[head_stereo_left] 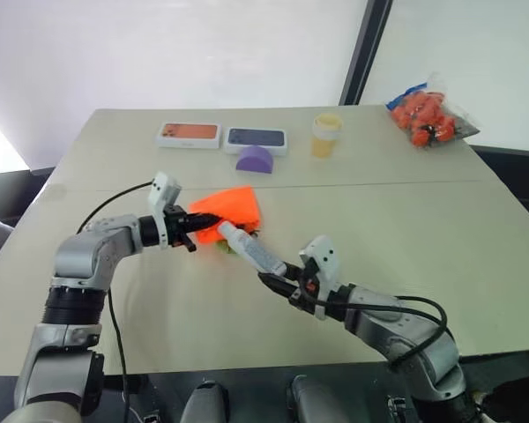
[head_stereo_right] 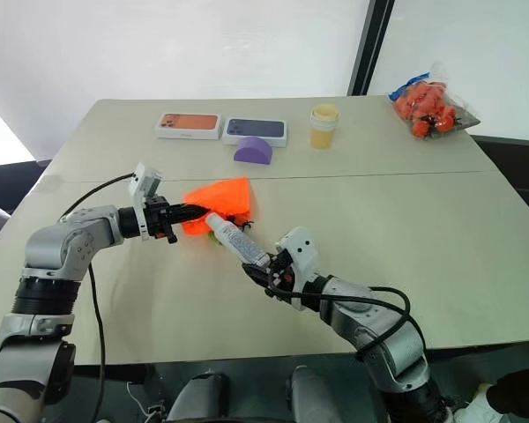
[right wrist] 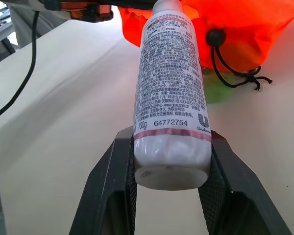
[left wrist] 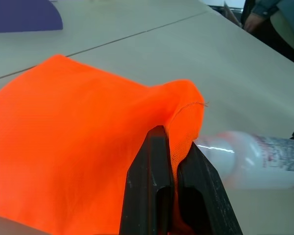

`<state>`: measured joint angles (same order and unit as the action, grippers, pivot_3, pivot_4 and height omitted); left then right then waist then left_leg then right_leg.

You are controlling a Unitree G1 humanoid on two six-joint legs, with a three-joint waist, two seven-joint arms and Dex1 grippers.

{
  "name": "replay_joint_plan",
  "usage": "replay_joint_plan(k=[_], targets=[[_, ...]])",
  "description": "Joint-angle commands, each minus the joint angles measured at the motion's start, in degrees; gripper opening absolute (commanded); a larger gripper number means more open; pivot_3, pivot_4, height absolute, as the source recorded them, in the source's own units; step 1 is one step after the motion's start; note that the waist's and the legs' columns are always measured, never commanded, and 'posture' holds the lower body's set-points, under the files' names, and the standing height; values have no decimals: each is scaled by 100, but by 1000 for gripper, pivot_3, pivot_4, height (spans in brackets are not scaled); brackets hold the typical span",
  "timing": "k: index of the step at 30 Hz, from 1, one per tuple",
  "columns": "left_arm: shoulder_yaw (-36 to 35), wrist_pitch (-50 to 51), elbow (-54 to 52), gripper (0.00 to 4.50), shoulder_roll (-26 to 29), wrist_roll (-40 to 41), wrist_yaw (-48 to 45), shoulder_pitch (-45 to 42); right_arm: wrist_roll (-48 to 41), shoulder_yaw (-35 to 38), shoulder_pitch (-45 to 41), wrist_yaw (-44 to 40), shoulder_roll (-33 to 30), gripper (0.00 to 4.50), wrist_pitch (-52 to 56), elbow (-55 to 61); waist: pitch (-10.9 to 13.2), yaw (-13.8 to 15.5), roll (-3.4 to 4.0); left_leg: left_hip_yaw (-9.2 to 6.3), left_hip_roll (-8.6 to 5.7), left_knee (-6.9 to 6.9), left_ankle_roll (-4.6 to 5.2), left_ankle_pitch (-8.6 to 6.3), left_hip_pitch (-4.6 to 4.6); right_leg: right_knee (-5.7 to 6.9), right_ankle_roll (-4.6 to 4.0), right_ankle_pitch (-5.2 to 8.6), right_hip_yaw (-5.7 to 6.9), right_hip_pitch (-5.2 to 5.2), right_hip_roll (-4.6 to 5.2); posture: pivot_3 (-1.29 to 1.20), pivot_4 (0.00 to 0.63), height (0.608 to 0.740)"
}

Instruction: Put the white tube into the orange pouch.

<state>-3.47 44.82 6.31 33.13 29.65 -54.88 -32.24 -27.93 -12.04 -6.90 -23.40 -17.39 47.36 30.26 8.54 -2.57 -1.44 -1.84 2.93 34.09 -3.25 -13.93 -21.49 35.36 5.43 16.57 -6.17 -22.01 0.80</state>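
Clamped by its base in the right gripper (right wrist: 170,161), the white tube (head_stereo_left: 249,248) is aimed lengthwise, far end foremost, at the orange pouch (head_stereo_left: 229,209). Pouch fabric is pinched in the closed left gripper (left wrist: 169,161) just beside the tube's far end; entry cannot be confirmed.

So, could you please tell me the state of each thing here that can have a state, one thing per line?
White plastic tube: held at one end by the right gripper, far end at the pouch mouth.
Bright orange fabric pouch: edge pinched and lifted.
Left gripper: shut on the pouch fabric.
Right gripper: shut on the tube.
Pale yellow cup: upright.
Clear bag of orange items: lying on the table corner.
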Motion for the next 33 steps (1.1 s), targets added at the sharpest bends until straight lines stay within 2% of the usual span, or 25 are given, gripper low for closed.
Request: replay_joint_plan(k=[1,7,13,25,33], targets=[[-63,13,-268,0,58,118,-35,-34,112,19,-172,77,108,1101,-185,-75,0,0,0,0,0,0,0,0,0,0,0,0,0,-4,0,0,150,723],[47,-23,-609,0,125,79,-62,103,291,141,-468,324,402,1101,-266,-583,0,-3,0,1,0,-3,0,0,-4,4,0,-1,-1,-5,-1,0,150,723],[315,-236,-832,0,175,-160,-1,209,133,192,-474,227,620,1101,-368,-567,0,-2,0,2,1,-7,0,0,-4,3,0,-1,-2,-4,-1,0,150,723],[296,-454,-537,0,77,-287,197,88,-192,190,120,-492,179,1101,-492,50,0,-4,0,2,0,-6,0,0,-4,3,1,0,-2,1,-1,0,150,723],[374,-397,-645,0,120,-231,105,113,-86,119,-72,-180,575,1101,-528,-234,-1,-11,-2,-1,0,-6,0,0,-2,5,0,-1,-2,-8,-4,0,150,723]])
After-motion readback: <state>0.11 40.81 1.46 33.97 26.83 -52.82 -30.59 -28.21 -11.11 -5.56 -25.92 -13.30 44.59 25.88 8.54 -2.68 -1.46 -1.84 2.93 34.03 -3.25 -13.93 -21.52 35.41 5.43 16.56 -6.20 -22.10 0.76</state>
